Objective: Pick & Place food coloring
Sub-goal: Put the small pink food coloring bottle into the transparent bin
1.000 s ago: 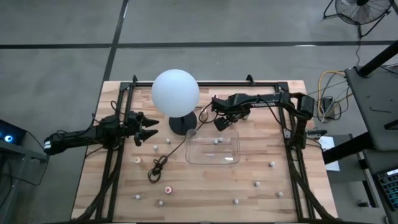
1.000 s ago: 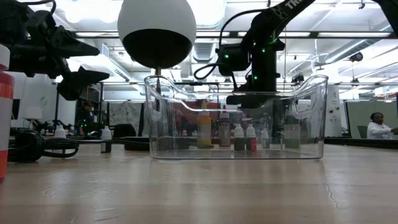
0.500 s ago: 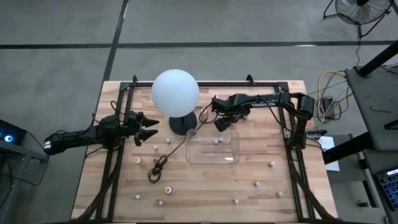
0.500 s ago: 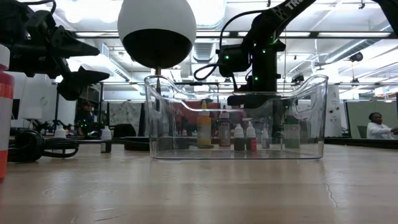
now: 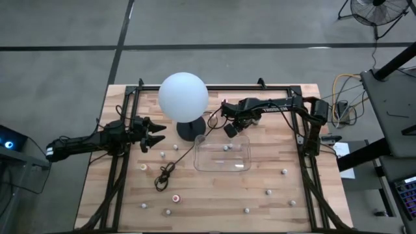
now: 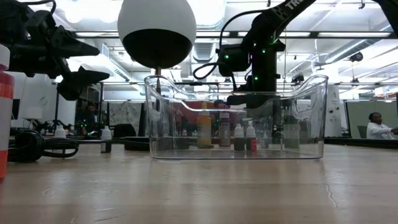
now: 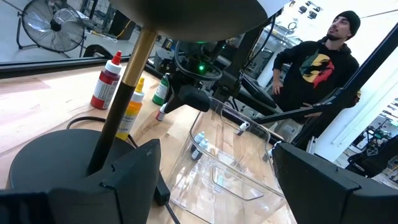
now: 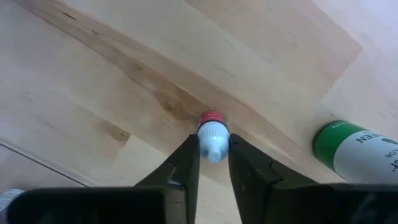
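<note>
My right gripper points down just behind the far wall of the clear tray, shut on a small food coloring bottle with a white cap and a red body. More tiny bottles stand scattered on the wooden table, among them one at the right and a red-capped one near the front. At least one bottle lies inside the tray. My left gripper stands open and level at the table's left, beside the lamp base, touching nothing. My right gripper pinches the bottle's white cap between its two fingers, coming from above and pointing down. The bottle stands upright below the fingers. Whether its base still rests on the table I cannot tell.
A white globe lamp on a black base stands at the far middle, its cable coiled toward the front. Larger red, yellow and green bottles stand near my right gripper. A person stands beyond the table.
My right gripper has shut its fingers on the small bottle's cap while staying in place behind the tray. The bottle has not visibly moved.
</note>
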